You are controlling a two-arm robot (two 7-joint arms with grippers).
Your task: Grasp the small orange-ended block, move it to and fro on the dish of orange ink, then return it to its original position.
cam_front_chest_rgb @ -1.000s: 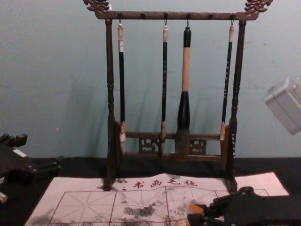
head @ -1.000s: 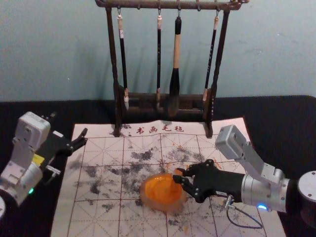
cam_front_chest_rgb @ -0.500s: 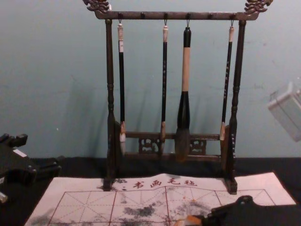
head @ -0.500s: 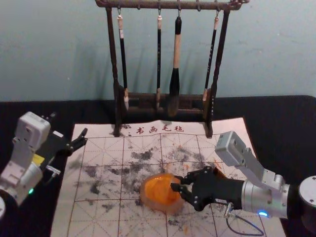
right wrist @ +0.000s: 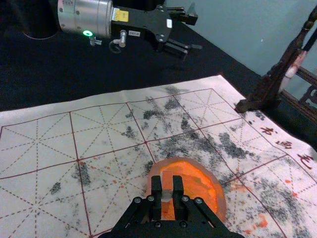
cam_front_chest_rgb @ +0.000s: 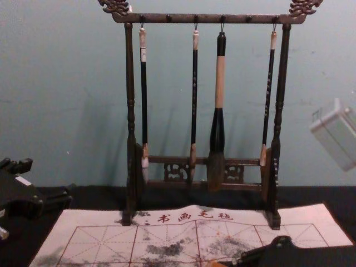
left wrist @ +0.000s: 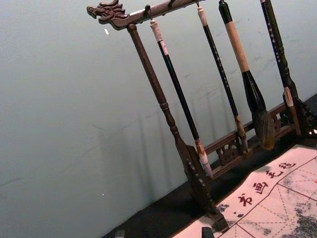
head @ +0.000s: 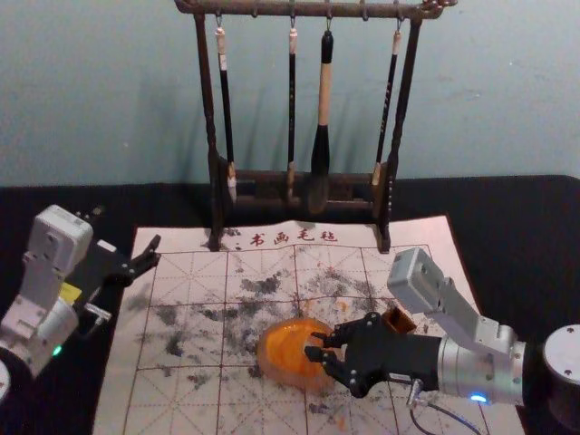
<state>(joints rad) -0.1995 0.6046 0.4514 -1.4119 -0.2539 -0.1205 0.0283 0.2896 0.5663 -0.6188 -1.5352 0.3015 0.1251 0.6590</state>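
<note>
My right gripper [head: 315, 347] reaches over the right part of the round dish of orange ink [head: 276, 353], low above the ink or touching it; which, I cannot tell. In the right wrist view, my right gripper [right wrist: 167, 191] is shut on the small block [right wrist: 167, 181], which has an orange upper part and a paler part below, with the dish [right wrist: 220, 198] around and beyond it. The fingers partly hide the block. My left gripper [head: 127, 227] stays parked, open and holding nothing, at the mat's left edge; the left wrist view shows the left gripper [left wrist: 162, 233] open too.
A dark wooden rack [head: 299, 177] with several hanging brushes stands at the mat's back. The ink-stained white mat [head: 181, 399] lies under the dish. A brown-orange object [head: 399, 319] sits just behind the right gripper. Black cloth [head: 517, 227] surrounds the mat.
My right gripper has shifted left and nearer the robot with the block still held, and sits lower in the chest view. The brown-orange object behind it has come into sight. The left arm has stayed still.
</note>
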